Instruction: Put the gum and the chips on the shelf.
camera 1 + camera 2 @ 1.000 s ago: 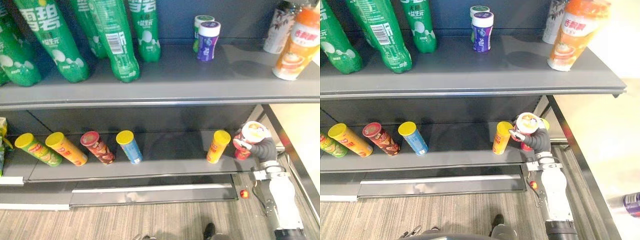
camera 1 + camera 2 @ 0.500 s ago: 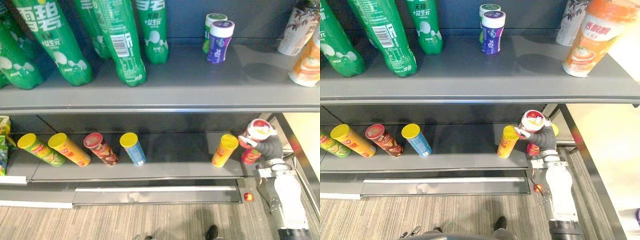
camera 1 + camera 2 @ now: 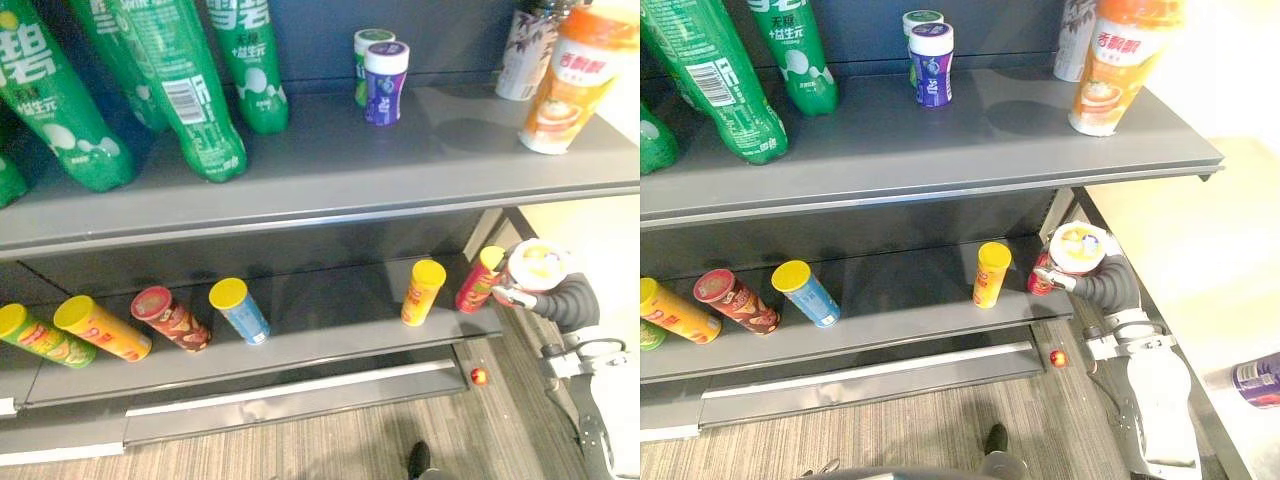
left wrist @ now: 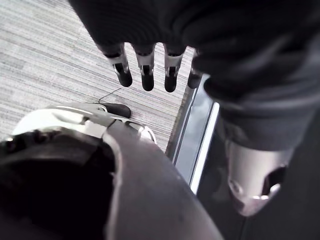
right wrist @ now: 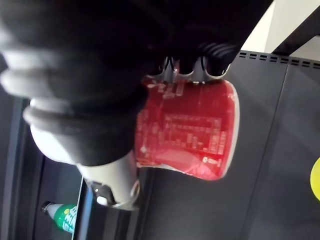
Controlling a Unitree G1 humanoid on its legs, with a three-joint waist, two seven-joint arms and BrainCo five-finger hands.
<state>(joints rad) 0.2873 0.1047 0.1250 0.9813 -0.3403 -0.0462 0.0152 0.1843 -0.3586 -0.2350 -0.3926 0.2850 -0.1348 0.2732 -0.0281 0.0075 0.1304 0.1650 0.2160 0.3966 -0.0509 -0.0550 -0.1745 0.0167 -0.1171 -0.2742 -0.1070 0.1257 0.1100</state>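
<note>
**Green above, yellow lids below**

The shelf (image 3: 400, 160) is dark grey. Up top are green bottles (image 3: 190, 90) with white lettering, a purple gum bottle (image 3: 385, 82) under a white lid, a green gum bottle (image 3: 372, 38) behind it, an orange cup (image 3: 565, 85) and a white can (image 3: 522, 60) with dark leaf print.

Below, yellow lids cap a green chip can (image 3: 35, 335), an orange chip can (image 3: 100, 328), a blue chip can (image 3: 238, 310), a yellow-orange chip can (image 3: 423, 292) and a red chip can (image 3: 474, 288). A brown-red chip can (image 3: 170, 318) has a red lid.

The red chips cup (image 5: 192, 132) carries white print and a white-rimmed yellow top. The right hand (image 3: 565, 300) about it is dark-covered. The carpet (image 3: 330, 450) is grey and finely striped.
</note>
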